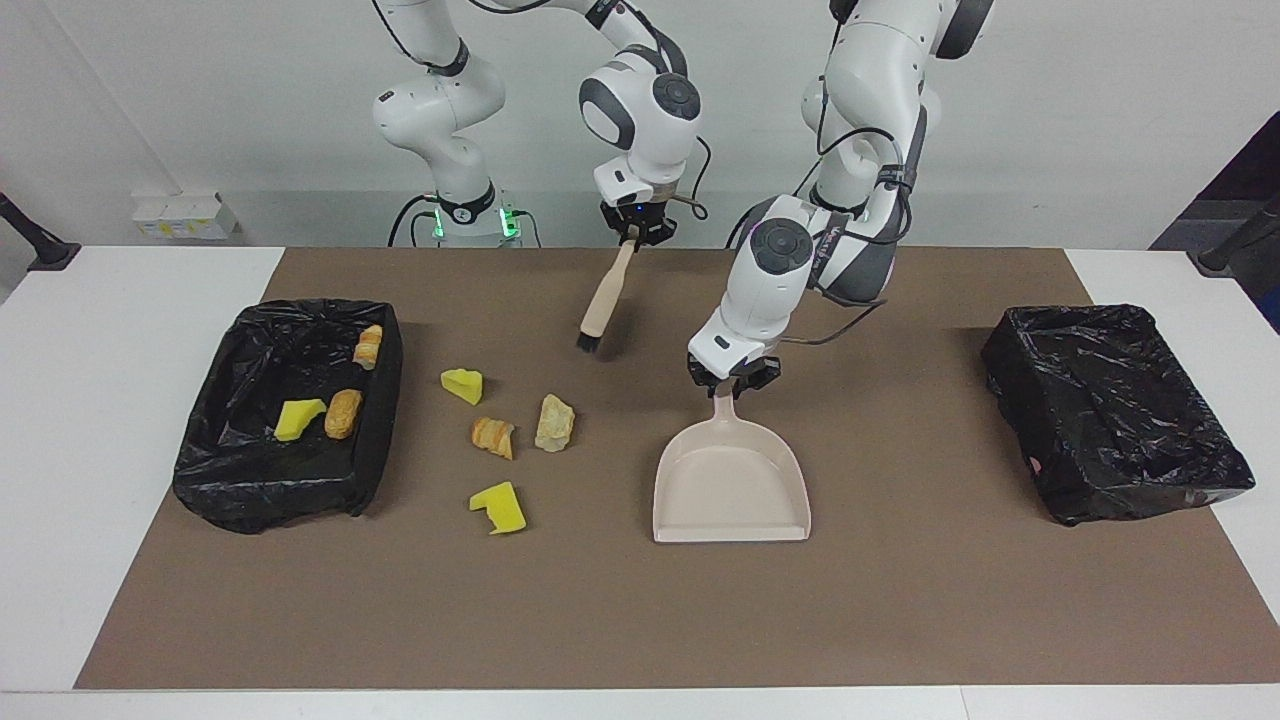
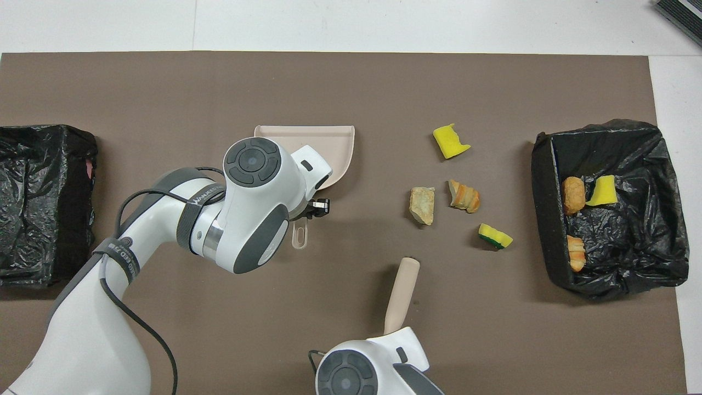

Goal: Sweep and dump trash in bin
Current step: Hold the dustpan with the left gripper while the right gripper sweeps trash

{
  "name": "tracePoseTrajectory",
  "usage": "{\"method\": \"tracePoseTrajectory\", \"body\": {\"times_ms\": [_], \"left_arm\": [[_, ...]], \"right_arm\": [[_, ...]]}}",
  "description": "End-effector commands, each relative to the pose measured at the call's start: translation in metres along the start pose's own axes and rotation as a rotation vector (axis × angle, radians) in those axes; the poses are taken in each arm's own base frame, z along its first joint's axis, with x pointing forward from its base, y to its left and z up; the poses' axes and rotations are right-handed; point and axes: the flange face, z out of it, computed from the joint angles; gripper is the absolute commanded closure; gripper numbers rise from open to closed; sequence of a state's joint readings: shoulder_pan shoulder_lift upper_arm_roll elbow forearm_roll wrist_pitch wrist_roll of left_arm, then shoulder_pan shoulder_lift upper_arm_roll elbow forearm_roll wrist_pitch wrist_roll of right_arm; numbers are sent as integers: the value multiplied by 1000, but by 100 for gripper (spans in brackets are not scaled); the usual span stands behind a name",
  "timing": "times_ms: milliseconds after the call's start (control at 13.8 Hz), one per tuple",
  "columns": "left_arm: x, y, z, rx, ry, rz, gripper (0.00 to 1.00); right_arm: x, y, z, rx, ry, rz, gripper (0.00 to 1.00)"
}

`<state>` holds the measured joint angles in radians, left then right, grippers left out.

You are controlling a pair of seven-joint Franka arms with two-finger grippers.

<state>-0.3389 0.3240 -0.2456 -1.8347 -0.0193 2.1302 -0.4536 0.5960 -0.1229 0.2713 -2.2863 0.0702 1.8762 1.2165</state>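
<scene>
While the right gripper (image 1: 638,232) pinches the beige plastic hand brush (image 1: 603,299), the left gripper (image 1: 733,379) is closing on the beige plastic dustpan (image 1: 731,484) handle directly beneath it.

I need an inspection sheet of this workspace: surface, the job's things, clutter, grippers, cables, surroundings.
Surface: brown mat on a white table.
Job's things: four trash scraps loose on the mat; three scraps in the bin at the right arm's end; dustpan flat on the mat; brush held tilted.
Clutter: second bin at the left arm's end.
Grippers: left gripper closing on the dustpan handle; right gripper shut on the brush.
Cables: black cable hanging from the left arm.
Surroundings: white wall; small white box.
</scene>
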Motion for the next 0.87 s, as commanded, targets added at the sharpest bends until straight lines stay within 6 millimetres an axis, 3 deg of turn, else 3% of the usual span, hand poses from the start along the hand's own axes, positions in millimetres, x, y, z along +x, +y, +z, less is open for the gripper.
{"method": "tracePoseTrajectory", "body": {"times_ms": [0,217,434,796], "left_arm": [[-5,-4,-1,12,18,-9,100],[5,-21,-6,54,32,84,100],[20,-67,-43,82,43,376,100],[16,-125,-84,155,-32,783,100]], "right_arm": [[12,25,-4,-39,-5,70,100],[68,50,13,-68,-25,127,100],[123,86,26,-150,11,168,100],[174,122,43,-187,-25,148,100]]}}
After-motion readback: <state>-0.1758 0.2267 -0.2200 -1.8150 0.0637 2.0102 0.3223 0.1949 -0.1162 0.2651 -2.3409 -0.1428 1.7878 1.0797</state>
